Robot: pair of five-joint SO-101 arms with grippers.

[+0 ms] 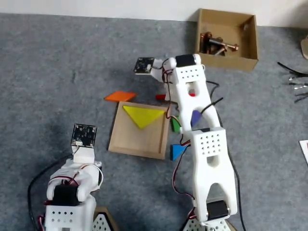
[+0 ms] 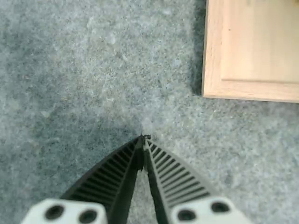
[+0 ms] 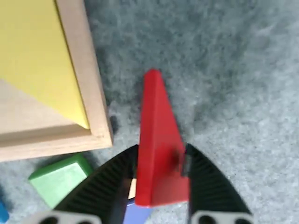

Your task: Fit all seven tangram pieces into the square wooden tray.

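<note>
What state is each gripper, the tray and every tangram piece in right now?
left gripper, shut, empty.
right gripper, shut on the red piece.
wooden tray, holding the yellow triangle.
orange piece, flat on the carpet, outside the tray.
green piece, on the carpet, outside the tray.
blue piece, on the carpet, outside the tray.

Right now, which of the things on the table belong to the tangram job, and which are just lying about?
Job: wooden tray; yellow triangle in it; red piece in the right pincer; orange parallelogram; green piece; purple piece; blue triangle.
Lying about: cardboard box of copper-coloured parts; black cables.
</note>
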